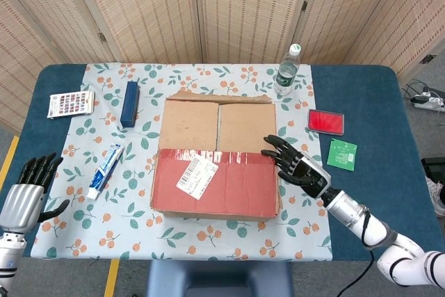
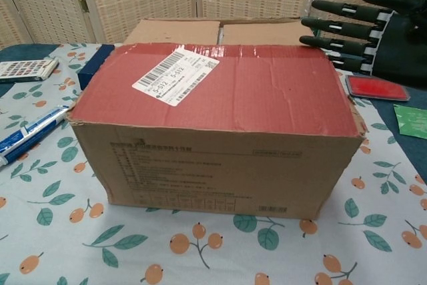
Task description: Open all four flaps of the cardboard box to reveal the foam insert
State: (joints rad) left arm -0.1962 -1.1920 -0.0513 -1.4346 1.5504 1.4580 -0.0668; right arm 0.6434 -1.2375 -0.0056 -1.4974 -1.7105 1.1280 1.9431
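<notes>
The cardboard box (image 1: 217, 158) sits shut at the centre of the frame on the leaf-patterned cloth covering the table (image 1: 361, 88), its red near flap (image 1: 215, 186) lying over the two plain brown flaps behind it, a white shipping label (image 1: 197, 174) stuck across the red. No foam shows yet; I judge the task at its opening step, with no flap lifted. My right hand (image 1: 297, 167) hangs at the box's right edge, fingers (image 2: 333, 28) spread and straight, holding nothing, their tips at the corner where red meets brown; I cannot tell whether they touch the cardboard. My left hand (image 1: 26, 196) waits at the lower left of the frame, well apart from the box, fingers apart and empty. The next move, as I read it, calls for the fingertips to slip under the red flap's taped edge and lift it toward me. Around the box: a water bottle (image 1: 286, 71) at upper right, a red pad (image 1: 326, 121) at right, a toothpaste tube (image 1: 106, 170) and dark blue case (image 1: 129, 103) at left.
</notes>
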